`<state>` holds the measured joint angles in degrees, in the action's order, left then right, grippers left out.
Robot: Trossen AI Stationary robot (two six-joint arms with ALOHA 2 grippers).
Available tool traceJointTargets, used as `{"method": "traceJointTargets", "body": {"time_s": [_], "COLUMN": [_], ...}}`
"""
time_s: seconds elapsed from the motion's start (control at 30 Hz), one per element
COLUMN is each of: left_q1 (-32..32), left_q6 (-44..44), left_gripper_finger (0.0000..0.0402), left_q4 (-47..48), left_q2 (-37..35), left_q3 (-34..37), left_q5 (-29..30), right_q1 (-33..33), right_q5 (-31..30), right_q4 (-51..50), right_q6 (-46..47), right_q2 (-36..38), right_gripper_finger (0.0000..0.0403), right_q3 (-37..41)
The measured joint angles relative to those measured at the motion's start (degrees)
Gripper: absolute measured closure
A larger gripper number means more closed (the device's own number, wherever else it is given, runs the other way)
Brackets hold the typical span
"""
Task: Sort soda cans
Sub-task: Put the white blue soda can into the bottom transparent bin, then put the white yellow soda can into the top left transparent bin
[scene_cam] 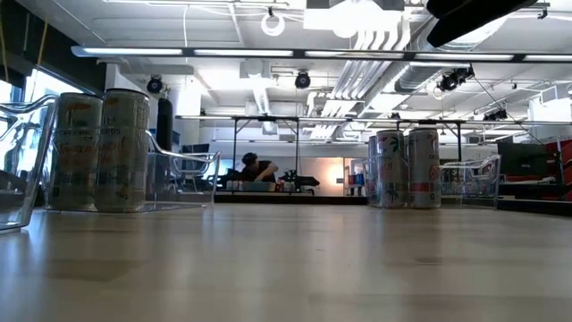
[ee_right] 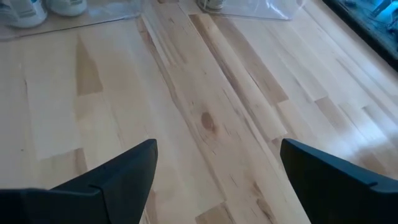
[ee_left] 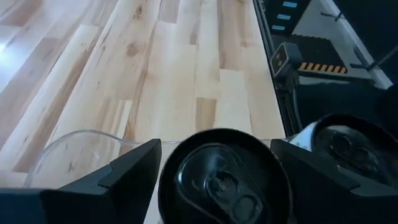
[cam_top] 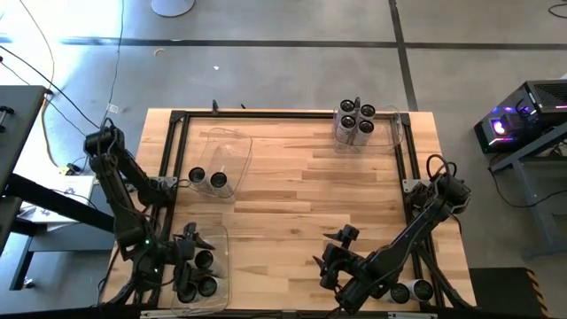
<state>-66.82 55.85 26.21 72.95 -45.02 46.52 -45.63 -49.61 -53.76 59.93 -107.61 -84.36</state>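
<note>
In the near-left clear bin [cam_top: 221, 237] stand three dark-topped soda cans [cam_top: 205, 285]. My left gripper [ee_left: 217, 146] hovers open over the bin. Its fingers flank the round rimmed top of one black can [ee_left: 224, 183], and a second can top [ee_left: 348, 146] shows beside it. My right gripper [cam_top: 333, 250] hangs open above bare wood near the table's front, nothing between its fingers [ee_right: 143, 165]. Two more cans [cam_top: 409, 290] stand at the near right edge.
A clear bin at the left middle [cam_top: 232, 146] holds two cans [cam_top: 207, 179]. Another bin at the far right [cam_top: 394, 124] holds several cans [cam_top: 354, 124]. The table's middle is bare wood [cam_top: 301, 190]. A black frame [cam_top: 283, 113] runs around the table top.
</note>
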Motion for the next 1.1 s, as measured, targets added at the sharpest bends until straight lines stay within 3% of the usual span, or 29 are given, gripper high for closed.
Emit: {"method": "traceJointTargets", "body": {"time_s": [0.2, 0.3, 0.37, 0.47, 0.57, 0.67, 0.8, 1.1], "left_q1": [0.18, 0.6, 1.14, 2.14, 3.33, 4.68, 6.4, 8.1], "left_q6": [-6.04, -9.91, -13.07, -19.1, -26.44, -30.28, -31.18, -30.6], "left_gripper_finger": [0.0105, 0.0105, 0.0105, 0.0105, 0.0105, 0.0105, 0.0105, 0.0105], "left_q4": [-0.49, -0.73, -0.88, -2.08, -4.97, -5.58, -5.04, -4.73], "left_q2": [-3.67, -5.59, -6.57, -7.76, -8.35, -8.11, -6.99, -6.14], "left_q3": [-1.78, -2.75, -3.47, -4.25, -4.43, -4.42, -4.2, -2.48], "left_q5": [0.72, 3.19, 5.76, 10.33, 15.12, 17.71, 18.03, 16.8], "right_q1": [-0.15, -0.15, -0.13, 0.42, 0.76, -0.49, -4.19, -12.62], "right_q5": [-4.21, -3.2, 2.32, 15.57, 30.24, 39.24, 45.63, 46.98], "right_q4": [-0.01, -0.09, -1.27, -4.96, -11.16, -18.08, -24.34, -26.15], "right_q6": [-2.9, -4.07, -5.48, -5.68, 0.27, 8.85, 20.82, 41.55], "right_q2": [0.14, 1.5, 2.88, 4.38, 5.0, 5.0, 4.96, 4.96], "right_gripper_finger": [0.0066, 0.0066, 0.0066, 0.0066, 0.0066, 0.0066, 0.0066, 0.0066], "right_q3": [0.0, -0.09, -1.2, -4.52, -8.34, -9.55, -9.55, -9.55]}}
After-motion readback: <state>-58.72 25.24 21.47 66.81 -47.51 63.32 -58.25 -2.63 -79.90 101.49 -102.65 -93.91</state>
